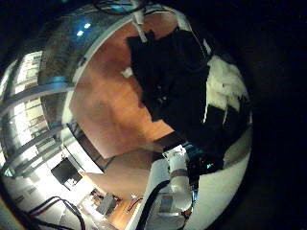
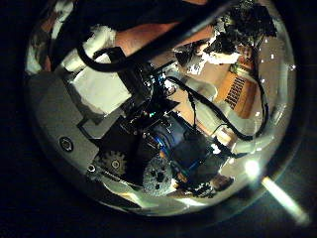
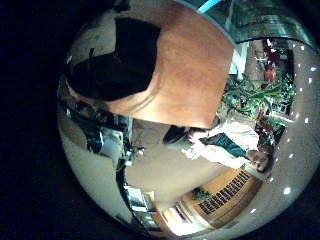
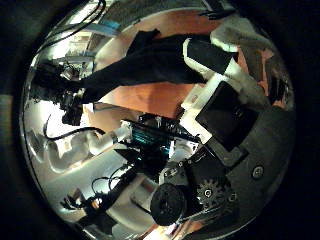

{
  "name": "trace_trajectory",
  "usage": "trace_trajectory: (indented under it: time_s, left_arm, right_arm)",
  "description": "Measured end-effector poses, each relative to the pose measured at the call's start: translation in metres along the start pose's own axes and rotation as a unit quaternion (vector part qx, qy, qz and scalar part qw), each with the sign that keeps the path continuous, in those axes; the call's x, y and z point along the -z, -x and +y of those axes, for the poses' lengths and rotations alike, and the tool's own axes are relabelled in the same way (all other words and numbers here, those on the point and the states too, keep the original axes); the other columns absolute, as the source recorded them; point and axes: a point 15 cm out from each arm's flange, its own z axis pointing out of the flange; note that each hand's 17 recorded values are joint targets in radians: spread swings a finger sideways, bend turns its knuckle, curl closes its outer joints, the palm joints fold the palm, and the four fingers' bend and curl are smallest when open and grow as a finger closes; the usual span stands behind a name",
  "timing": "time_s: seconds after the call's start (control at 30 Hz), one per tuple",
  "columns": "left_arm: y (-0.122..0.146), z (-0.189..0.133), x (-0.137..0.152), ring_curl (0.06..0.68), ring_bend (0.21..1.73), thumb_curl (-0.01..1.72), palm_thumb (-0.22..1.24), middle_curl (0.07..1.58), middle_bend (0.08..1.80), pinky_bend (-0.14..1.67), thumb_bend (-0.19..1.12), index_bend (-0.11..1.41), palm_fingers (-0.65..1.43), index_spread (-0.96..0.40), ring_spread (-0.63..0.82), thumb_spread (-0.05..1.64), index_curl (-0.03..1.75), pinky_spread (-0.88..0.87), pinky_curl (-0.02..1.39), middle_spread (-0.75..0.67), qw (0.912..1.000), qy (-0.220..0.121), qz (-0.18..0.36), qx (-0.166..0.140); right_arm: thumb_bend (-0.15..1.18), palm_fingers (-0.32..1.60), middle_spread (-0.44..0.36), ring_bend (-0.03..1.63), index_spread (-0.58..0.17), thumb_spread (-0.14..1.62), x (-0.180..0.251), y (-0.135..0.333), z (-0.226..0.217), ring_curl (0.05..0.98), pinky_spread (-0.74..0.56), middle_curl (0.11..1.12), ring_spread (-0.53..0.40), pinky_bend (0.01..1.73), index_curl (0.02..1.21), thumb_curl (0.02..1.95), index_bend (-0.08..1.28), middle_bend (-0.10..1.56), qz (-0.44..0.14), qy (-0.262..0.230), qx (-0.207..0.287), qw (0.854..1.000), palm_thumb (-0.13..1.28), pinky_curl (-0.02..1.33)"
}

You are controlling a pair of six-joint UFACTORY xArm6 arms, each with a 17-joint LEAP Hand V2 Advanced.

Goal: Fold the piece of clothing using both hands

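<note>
Right little finger side palm view: dark garment (image 3: pixel 115 58) bunched at table (image 3: pixel 195 85) edge, fold unfinished. Left hand (image 1: pixel 223 88) fingers straight above it; right hand (image 4: pixel 225 60) relaxed, gripping nothing. Next: regrasp edge.

Both hands hung over the table

The left hand (image 1: pixel 213 91) showed white fingers extended, lying on dark cloth. The right hand (image 4: pixel 225 60) likewise held its fingers straight, not curled.

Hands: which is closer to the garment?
The left hand: the garment fills much of its palm view; the right hand's shows the whole table, farther off.
</note>
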Motion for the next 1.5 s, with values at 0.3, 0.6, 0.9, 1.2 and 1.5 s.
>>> trace_trajectory:
  time_s: [0.3, 0.6, 0.9, 1.2, 1.5]
  left_arm:
    - [0.045, -0.114, -0.052, 0.518, 1.43, 0.58, 0.73, 1.09, 0.91, 1.23, -0.02, 0.32, 1.10, -0.76, -0.42, 1.08, 1.43, -0.57, 0.72, -0.63, 0.9987, -0.023, -0.044, 0.014]
    - [0.060, -0.180, -0.101, 0.512, 1.39, 0.54, 0.66, 1.09, 0.90, 1.21, -0.04, 0.30, 1.08, -0.75, -0.42, 1.04, 1.43, -0.58, 0.70, -0.63, 0.9968, -0.048, -0.063, 0.014]
    - [0.079, -0.189, -0.117, 0.478, 1.20, 0.41, 0.30, 0.98, 0.58, 1.01, -0.08, 0.16, 0.33, -0.67, -0.43, 1.08, 1.29, -0.56, 0.69, -0.53, 0.9959, -0.047, -0.071, 0.032]
    - [0.102, -0.187, -0.071, 0.373, 0.99, 0.32, 0.12, 0.71, 0.20, 0.69, -0.03, 0.16, -0.05, -0.32, -0.04, 1.11, 1.00, -0.12, 0.59, 0.00, 0.9884, -0.128, -0.021, 0.079]
    - [0.076, -0.146, -0.050, 0.311, 0.86, 0.29, 0.10, 0.56, 0.19, 0.54, -0.03, 0.16, -0.01, -0.09, 0.15, 1.11, 0.75, 0.19, 0.50, 0.19, 0.9907, -0.122, 0.004, 0.060]
  right_arm:
    - [-0.01, 1.04, -0.189, 1.37, -0.301, 1.18, -0.038, -0.013, -0.098, 0.755, -0.21, 0.93, -0.225, 1.31, 0.96, 0.64, 1.03, 1.22, 0.050, 0.053, 0.024, 0.997, 0.96, 0.80]
    - [-0.01, 1.01, -0.192, 1.37, -0.318, 1.21, -0.099, -0.027, -0.179, 0.767, -0.22, 0.94, -0.228, 1.31, 1.00, 0.63, 1.00, 1.20, 0.064, 0.092, 0.016, 0.994, 0.95, 0.82]
    - [-0.03, 0.60, -0.213, 1.37, -0.355, 1.27, -0.123, -0.042, -0.220, 0.741, -0.35, 0.87, -0.255, 1.23, 0.94, 0.53, 0.64, 1.01, 0.071, 0.040, -0.006, 0.997, 0.77, 0.78]
    - [-0.02, -0.04, -0.183, 1.00, -0.438, 1.32, -0.071, -0.095, -0.188, 0.535, -0.04, 0.60, -0.183, 1.01, 0.62, 0.44, 0.29, 0.51, 0.062, -0.001, -0.065, 0.996, 0.67, 0.63]
    - [-0.02, 0.06, -0.153, 0.84, -0.426, 1.32, -0.034, -0.095, -0.124, 0.431, 0.20, 0.50, -0.124, 0.73, 0.51, 0.40, 0.25, 0.44, 0.026, -0.003, -0.055, 0.998, 0.65, 0.49]
